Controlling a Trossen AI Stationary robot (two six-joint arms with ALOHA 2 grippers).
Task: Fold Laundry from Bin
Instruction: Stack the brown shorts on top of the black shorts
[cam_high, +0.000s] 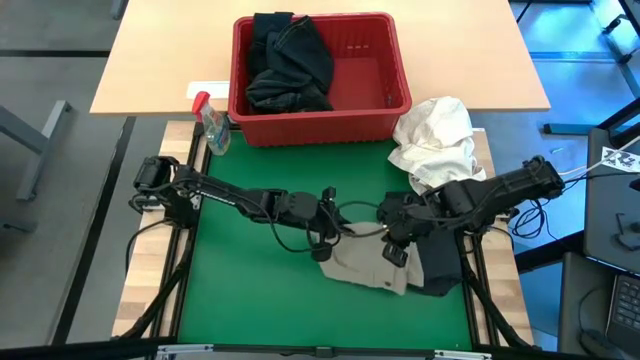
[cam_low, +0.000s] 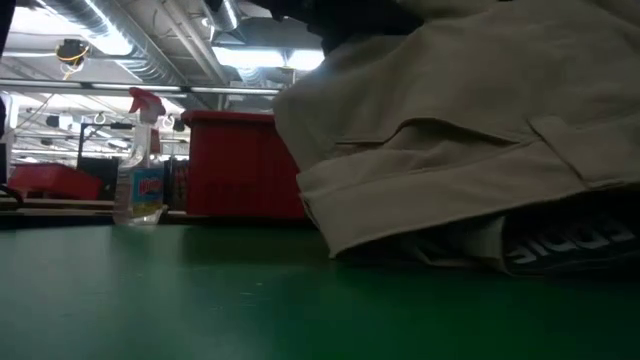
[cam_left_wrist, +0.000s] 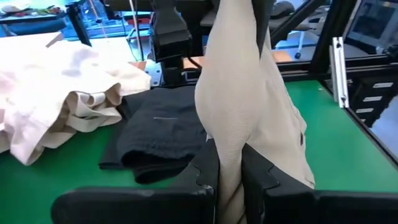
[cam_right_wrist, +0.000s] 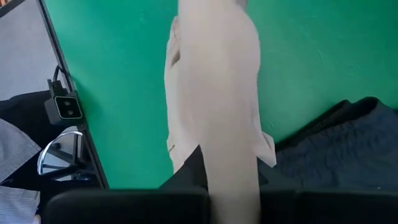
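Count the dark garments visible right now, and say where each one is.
2 visible: one dark garment heaped in the red bin's left half, possibly hiding more; another dark garment flat on the green mat, partly under the khaki garment.

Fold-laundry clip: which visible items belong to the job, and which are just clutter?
Job:
khaki garment, pinched by left gripper and right gripper
dark garment on the mat
dark laundry in the red bin

Clutter:
white cloth bundle
spray bottle
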